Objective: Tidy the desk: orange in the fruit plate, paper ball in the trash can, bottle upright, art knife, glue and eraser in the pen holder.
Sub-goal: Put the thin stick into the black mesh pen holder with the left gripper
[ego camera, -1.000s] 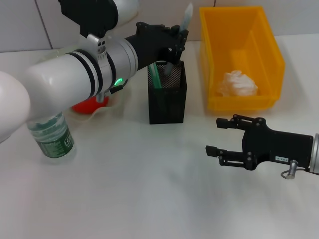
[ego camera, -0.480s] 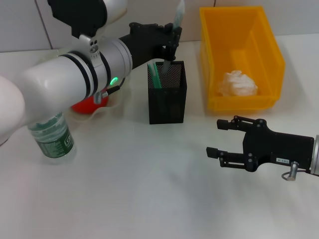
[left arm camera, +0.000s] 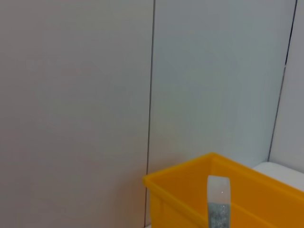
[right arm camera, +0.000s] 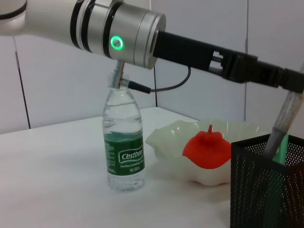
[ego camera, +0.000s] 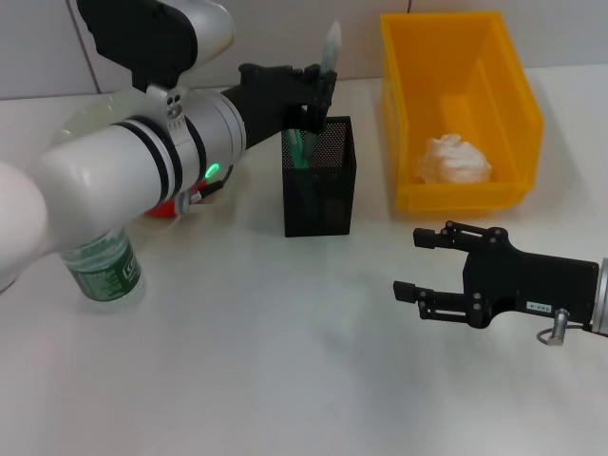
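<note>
Head view: left gripper [ego camera: 318,90] sits over the pen holder [ego camera: 319,185], jaws clamped on a slim grey-translucent stick, probably the art knife [ego camera: 330,43], lower end inside the mesh cup and top poking up above the jaws. Held near vertical so it drops straight into the narrow opening. A green stick-like item [ego camera: 296,150] is already leaning inside. Right gripper [ego camera: 418,261] hangs low over the bare table [ego camera: 285,361] in front of the trash can [ego camera: 461,104], jaws spread, holding nothing, looks idle. Paper ball [ego camera: 454,160] lies in the trash can. Bottle [ego camera: 100,266] stands upright near the left arm. Orange [ego camera: 169,209] mostly hidden behind the arm here.

Right wrist view fills that in: orange [right arm camera: 207,148] resting in the fruit plate [right arm camera: 173,140], bottle [right arm camera: 124,137] upright with label readable, grey stick [right arm camera: 280,123] slanting into the pen holder [right arm camera: 266,185]. Left wrist view shows only wall, a trash can rim [left arm camera: 190,173] and the stick tip [left arm camera: 218,202]. Eraser not visible in any view; could be inside the cup, can't tell.
</note>
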Motion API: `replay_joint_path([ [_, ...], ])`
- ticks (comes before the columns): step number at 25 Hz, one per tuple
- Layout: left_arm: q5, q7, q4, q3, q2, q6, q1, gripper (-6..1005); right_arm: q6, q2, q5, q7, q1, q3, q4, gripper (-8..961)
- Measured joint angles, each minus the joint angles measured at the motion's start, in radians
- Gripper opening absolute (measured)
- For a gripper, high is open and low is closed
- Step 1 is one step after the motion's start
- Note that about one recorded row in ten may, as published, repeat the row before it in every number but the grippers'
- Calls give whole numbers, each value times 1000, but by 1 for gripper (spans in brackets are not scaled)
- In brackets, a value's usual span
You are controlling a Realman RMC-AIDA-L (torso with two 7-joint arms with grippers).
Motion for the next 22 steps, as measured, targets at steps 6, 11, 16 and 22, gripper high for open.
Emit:
replay_joint_path([
  [6, -24, 8, -17, 3, -1, -1, -3, 188, 0, 0, 0, 0, 0, 0, 0, 765],
  [11, -24, 8, -32, 8, -1, -2, -10, 202, 0, 0, 0, 0, 0, 0, 0, 765],
  [16, -24, 8, -45, 16, -1, -11, -13, 216, 0, 0, 0, 0, 0, 0, 0, 765],
  [22, -28, -1, -78, 18, -1, -8, -37, 233, 0, 0, 0, 0, 3, 0, 0, 766],
])
